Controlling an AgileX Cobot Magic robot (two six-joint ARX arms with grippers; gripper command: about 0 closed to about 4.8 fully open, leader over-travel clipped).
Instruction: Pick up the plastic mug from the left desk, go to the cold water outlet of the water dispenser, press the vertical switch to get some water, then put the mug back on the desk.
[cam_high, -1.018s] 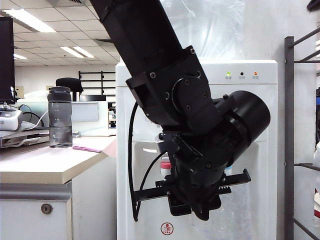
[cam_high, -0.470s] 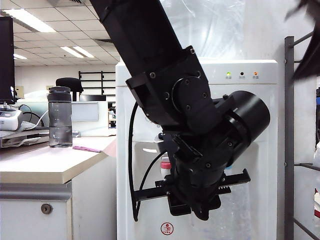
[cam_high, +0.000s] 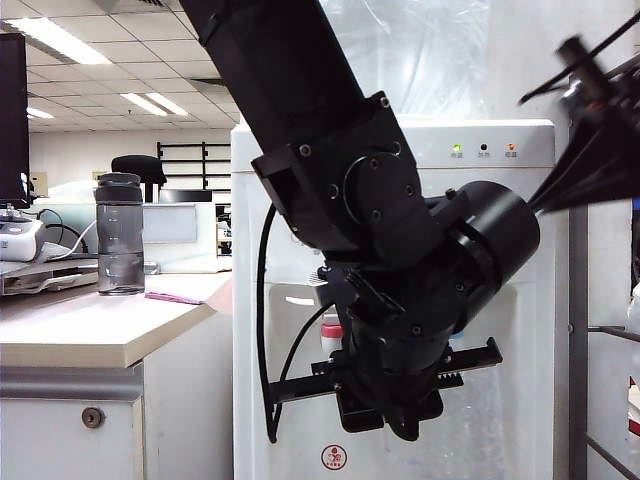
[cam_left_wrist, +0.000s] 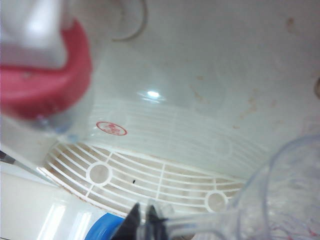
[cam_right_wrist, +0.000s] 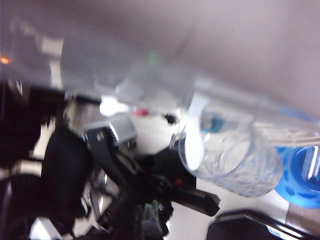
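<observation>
A blurred right claw (cam_high: 590, 130) has swung into the upper right of the exterior view, where a second ago only the grey rack stood; whether its jaws are apart or together cannot be told. The left arm has not moved, its left claw (cam_left_wrist: 145, 220) clamped on the thin handle of the plastic mug (cam_left_wrist: 285, 200) inside the recess of the water dispenser (cam_high: 520, 140). The mug hangs just beside the claw, above the white drip grille (cam_left_wrist: 150, 170), near the blue-collared tap (cam_left_wrist: 45, 75). A smoky-grey bottle (cam_high: 120, 235) stands on the worktop (cam_high: 90, 330) at left
</observation>
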